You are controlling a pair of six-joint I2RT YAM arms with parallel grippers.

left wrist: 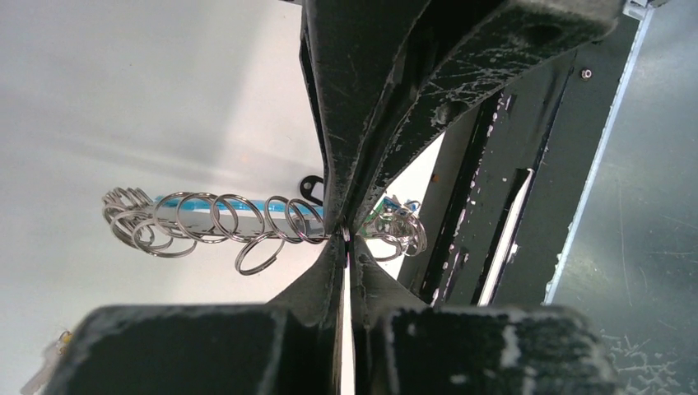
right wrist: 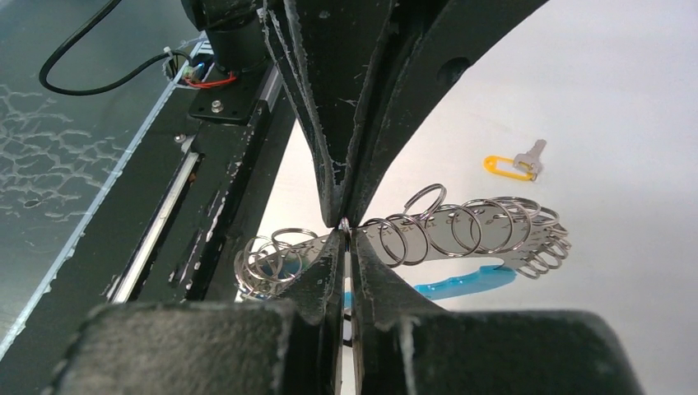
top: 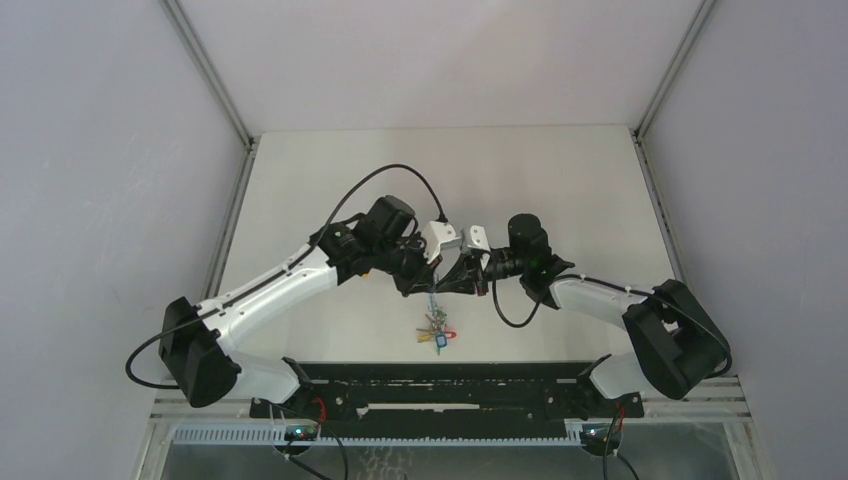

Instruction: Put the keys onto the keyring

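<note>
The keyring (top: 437, 325) hangs above the table between both grippers, with small coloured tags dangling at its bottom. In the right wrist view it is a curved metal band (right wrist: 461, 230) carrying several split rings, with a bright blue band (right wrist: 461, 282) below. My left gripper (left wrist: 346, 239) and right gripper (right wrist: 344, 225) meet tip to tip, each shut on the same split ring of the keyring. The yellow-headed key (right wrist: 514, 164) lies alone on the table beyond. A green bit (left wrist: 385, 207) shows among the rings; I cannot tell whether it is the green key.
The black rail with the arm bases (top: 450, 385) runs along the table's near edge, below the hanging keyring. Grey walls (top: 110, 200) close in the table on the left, right and back.
</note>
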